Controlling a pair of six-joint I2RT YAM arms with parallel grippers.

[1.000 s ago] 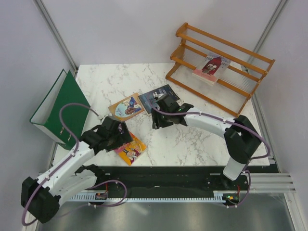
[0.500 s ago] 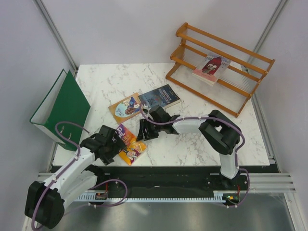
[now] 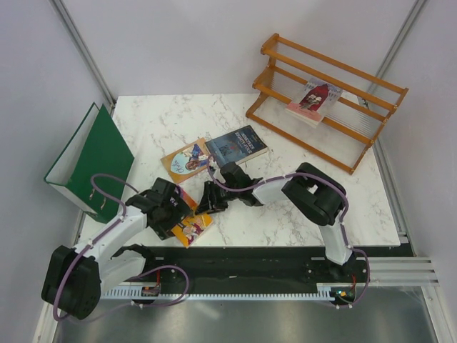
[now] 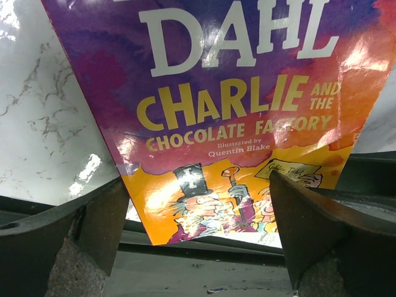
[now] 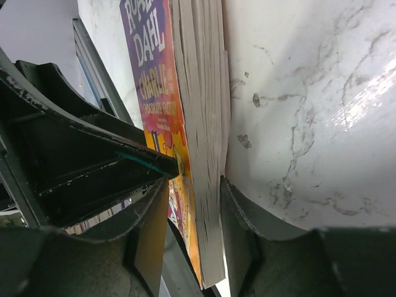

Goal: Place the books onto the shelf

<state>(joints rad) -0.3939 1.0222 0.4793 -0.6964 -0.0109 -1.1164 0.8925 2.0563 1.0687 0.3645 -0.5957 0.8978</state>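
Right jaws astride paperback, shelf holds book

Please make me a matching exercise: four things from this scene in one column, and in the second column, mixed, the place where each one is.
1 green binder
2 dark blue book
3 reddish book
4 purple-and-yellow book

a between the fingers of the right gripper
b leaning on the shelf
c standing at the left edge of the table
d lying flat on the table, untouched

Pairs: 1-c, 2-d, 3-b, 4-a
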